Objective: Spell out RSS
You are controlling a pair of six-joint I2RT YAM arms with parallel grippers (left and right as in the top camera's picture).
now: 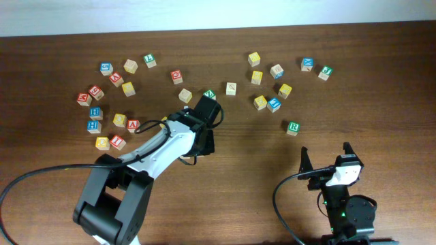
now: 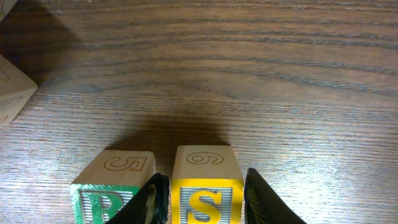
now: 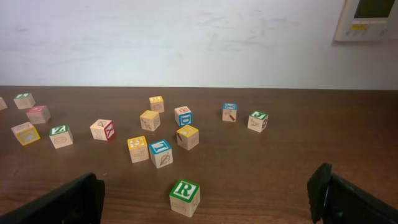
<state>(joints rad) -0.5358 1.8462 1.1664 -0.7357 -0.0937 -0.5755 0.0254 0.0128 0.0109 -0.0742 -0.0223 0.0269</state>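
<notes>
From above, the left gripper point(image 1: 206, 111) reaches out over the middle of the brown worktop point(image 1: 238, 204). Lots of little letter cubes point(image 1: 129, 88) lie spread around it. The right gripper point(image 1: 325, 156) sits near the front edge. Its jaws are wide apart and hold nothing. The other R cube point(image 1: 293, 127), also green, sits alone a little past it.

The left wrist view shows the green R cube point(image 2: 112, 190) and a yellow S cube point(image 2: 205, 186). They stand side by side on the worktop, nearly touching, with R on the left. The left gripper point(image 2: 205, 180) has one finger on each side of the yellow S cube, very close. I cannot tell if the jaws are squeezing it.

In the right wrist view, the right gripper point(image 3: 205, 202) has its jaws far apart. The other R cube point(image 3: 185, 196) sits on the worktop just ahead. More letter cubes point(image 3: 161, 152) lie farther back.
</notes>
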